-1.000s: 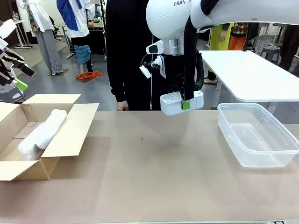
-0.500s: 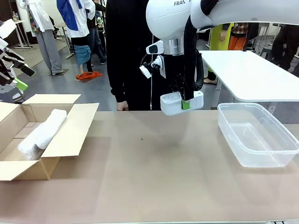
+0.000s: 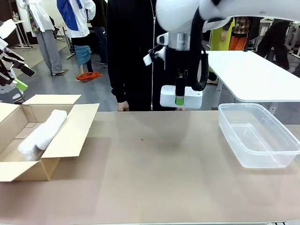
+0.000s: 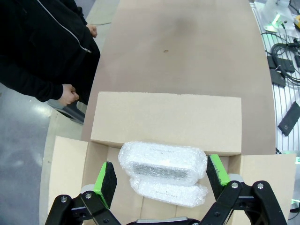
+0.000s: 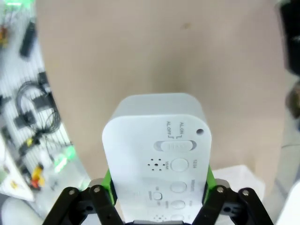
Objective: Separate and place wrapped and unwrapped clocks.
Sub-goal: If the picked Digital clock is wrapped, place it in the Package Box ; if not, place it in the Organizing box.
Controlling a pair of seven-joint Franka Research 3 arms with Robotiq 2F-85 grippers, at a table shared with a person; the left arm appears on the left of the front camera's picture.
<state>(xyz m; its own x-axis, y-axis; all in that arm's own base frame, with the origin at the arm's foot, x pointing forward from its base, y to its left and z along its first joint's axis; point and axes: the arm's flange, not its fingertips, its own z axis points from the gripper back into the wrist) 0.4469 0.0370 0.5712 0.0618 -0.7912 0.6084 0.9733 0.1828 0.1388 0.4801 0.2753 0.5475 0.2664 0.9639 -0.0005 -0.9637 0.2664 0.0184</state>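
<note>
Sorting is almost finished, I judge: two oblong bundles in whitish bubble wrap (image 4: pixel 162 171) lie stacked inside the brown cardboard box (image 3: pixel 70 131) on the left part of the table, and the bare white rounded-rectangular plastic clock (image 3: pixel 181 97) hangs in the air above the far middle of the brown table (image 3: pixel 154 173), just in front of the person in a black jacket (image 3: pixel 131 51).

To do this step well, I would carry the clock sideways to the clear plastic tub (image 3: pixel 258 136) on the right, keep it level, bring it over the open middle of the tub (not over the rim), lower it close to the bottom, and only then let go, so it does not drop or tip.

The right gripper (image 5: pixel 158 187) is clamped on the clock, partly closed, its green pads (image 5: pixel 108 185) pressing the two long sides; the button face looks toward the wrist camera. The left gripper (image 4: pixel 161 173) stands fully spread above the box, its pads on each side of the bundles without touching them, holding nothing.
</note>
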